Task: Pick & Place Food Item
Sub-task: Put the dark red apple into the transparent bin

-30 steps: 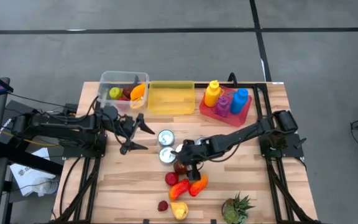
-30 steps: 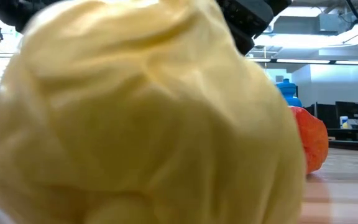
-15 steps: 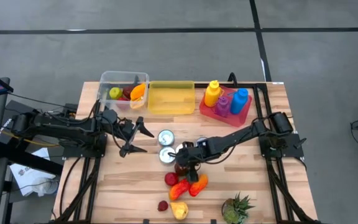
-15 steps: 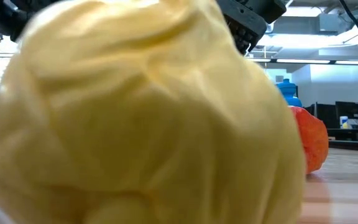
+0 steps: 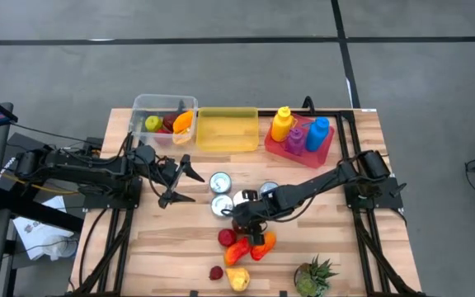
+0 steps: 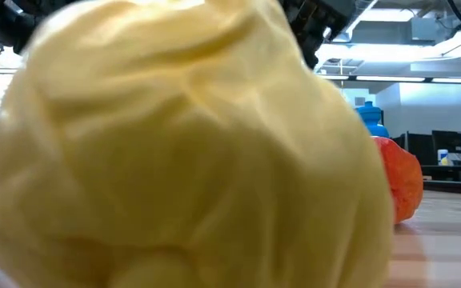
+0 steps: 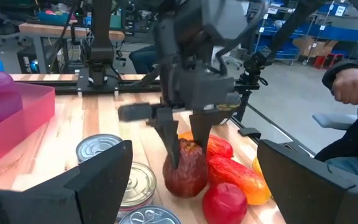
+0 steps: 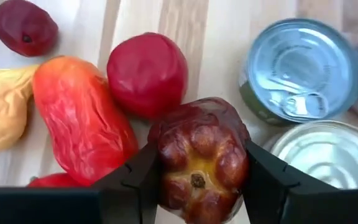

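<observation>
The right gripper (image 8: 197,186) had its dark fingers pressed to both sides of a wrinkled, dark red-brown fruit (image 8: 201,158) with a yellowish dimple at its end, low over the wooden table (image 5: 336,264) beside the cans (image 8: 300,68). Those cans were round, with shiny ribbed lids and pull tabs. Just beside the fruit lay a smooth red tomato (image 8: 146,73), a long orange-red pepper (image 8: 82,127) with a crinkled skin, and a pale yellow piece (image 8: 2,112). In the low view a lumpy yellow item (image 6: 182,152) filled most of the picture. A second earlier the right fingers had stood wide around the fruit; they had since closed onto it. The left gripper (image 5: 180,181) waited wide open, empty, near the clear bin (image 5: 143,107), unmoved.
</observation>
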`<state>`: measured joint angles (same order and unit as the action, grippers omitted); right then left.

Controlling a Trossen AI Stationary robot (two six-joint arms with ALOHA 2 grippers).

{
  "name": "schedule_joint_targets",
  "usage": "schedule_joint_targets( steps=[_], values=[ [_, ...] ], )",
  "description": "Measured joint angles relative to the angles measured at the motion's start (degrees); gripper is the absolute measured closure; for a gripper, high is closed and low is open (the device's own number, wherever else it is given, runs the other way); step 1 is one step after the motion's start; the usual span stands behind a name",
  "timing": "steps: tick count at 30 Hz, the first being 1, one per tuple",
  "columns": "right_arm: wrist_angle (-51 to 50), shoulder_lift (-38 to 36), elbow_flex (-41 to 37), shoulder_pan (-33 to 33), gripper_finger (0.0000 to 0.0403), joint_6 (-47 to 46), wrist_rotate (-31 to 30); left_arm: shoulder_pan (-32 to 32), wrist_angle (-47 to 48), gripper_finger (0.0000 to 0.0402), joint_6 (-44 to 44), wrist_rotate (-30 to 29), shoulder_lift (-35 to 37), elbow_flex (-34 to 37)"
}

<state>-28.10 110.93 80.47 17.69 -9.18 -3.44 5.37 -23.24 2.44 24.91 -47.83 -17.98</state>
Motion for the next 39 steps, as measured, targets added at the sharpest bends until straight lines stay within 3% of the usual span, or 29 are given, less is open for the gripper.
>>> schedule_joint_targets(
  steps=[5, 9, 12, 16, 21, 26, 32, 39],
  values=[
    [-5.85, -0.04, 6.21, 1.05, 0.0242, 2.52, -7.34, 0.00, -0.28, 0.0064, -0.30, 0.00, 0.00, 0.00],
    [-4.52, -0.09, 9.37, 2.09, 0.0242, 6.96, -18.09, -0.65, -1.84, 0.0064, -0.45, -0.02, 0.00, 0.00],
    [-2.25, -0.09, 9.87, 2.00, 0.0242, 10.82, -22.04, -2.14, -1.59, 0.0069, -0.36, 0.00, -0.04, 0.00],
    [2.13, -0.09, 10.03, 0.94, 0.0242, 14.73, -22.16, -4.58, -1.07, 0.0073, 0.07, -0.19, -2.88, 0.00],
    [3.69, -0.09, 10.03, -0.54, 0.0242, 16.71, -20.26, -5.70, -5.47, 0.0060, 0.93, -5.29, -11.31, 0.04],
    [3.49, -0.09, 10.03, -1.41, 0.0242, 16.43, -16.11, -5.66, -12.52, 0.0037, 0.12, -5.44, -18.02, -0.02],
    [3.33, -0.09, 10.03, -1.43, 0.0242, 16.99, -15.89, -5.22, -15.23, 0.0005, -0.96, -5.44, -22.80, -0.02],
    [4.74, -0.07, 10.03, -2.51, 0.0242, 17.35, -14.44, -5.81, -17.47, 0.0003, -1.07, -4.64, -29.26, -3.73]
  ],
)
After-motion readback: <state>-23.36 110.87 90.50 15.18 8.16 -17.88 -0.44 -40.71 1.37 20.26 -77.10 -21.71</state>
